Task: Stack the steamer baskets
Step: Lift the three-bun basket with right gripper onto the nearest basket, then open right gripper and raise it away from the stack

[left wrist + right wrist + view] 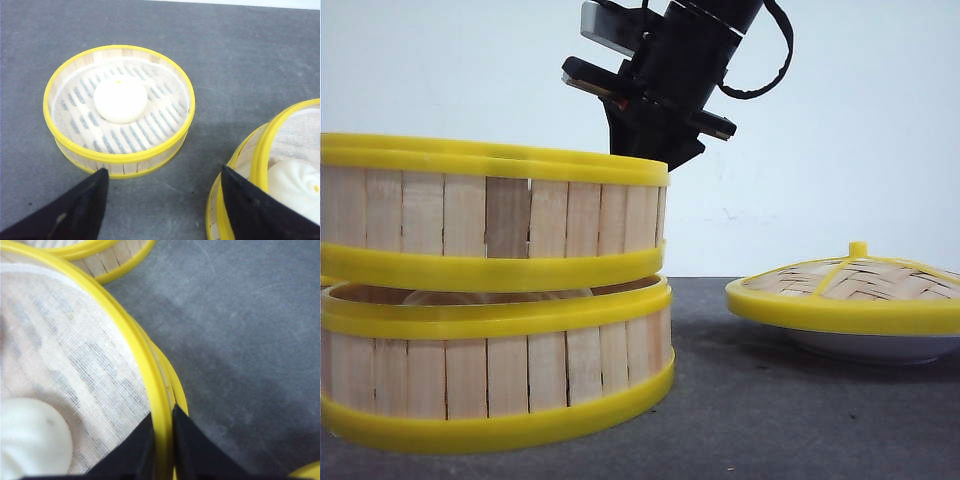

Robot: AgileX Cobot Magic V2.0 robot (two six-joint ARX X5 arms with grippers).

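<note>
Right wrist view: right end effector (161, 440) pinches upper slatted basket's (75, 365) smooth yellow rim.

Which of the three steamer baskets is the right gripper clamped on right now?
The upper basket, held tilted above the lower basket: the right gripper pinches its rim. The third basket sits alone, untouched.

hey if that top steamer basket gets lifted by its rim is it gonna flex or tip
Probably stays stiff: the top basket has wooden slats banded by yellow rims. Held at one edge by the right gripper, it may tilt; it already sits askew on the lower basket. The bun could slide.
</note>
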